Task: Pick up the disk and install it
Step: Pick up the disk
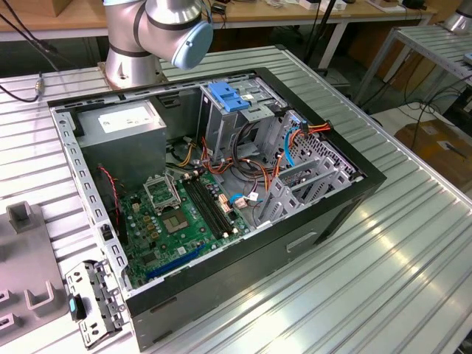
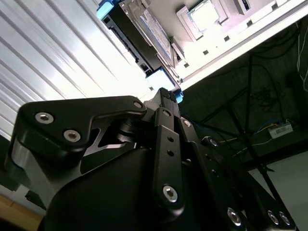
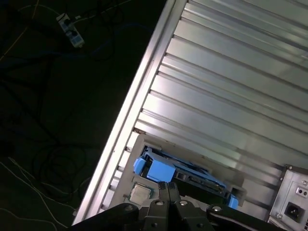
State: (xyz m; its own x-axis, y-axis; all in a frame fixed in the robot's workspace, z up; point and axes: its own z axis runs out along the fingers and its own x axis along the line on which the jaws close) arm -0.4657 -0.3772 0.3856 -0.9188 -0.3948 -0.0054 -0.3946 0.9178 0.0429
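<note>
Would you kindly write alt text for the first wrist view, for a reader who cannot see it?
A dark disk in a bright blue frame lies in a grey holder on a ribbed metal table, near the table's edge. The gripper, fingers together, points down from well above the disk; past the edge, cables lie on a dark floor.

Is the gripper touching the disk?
No. In the first wrist view the gripper tip overlaps the near edge of the disk, but it is well above it.
</note>
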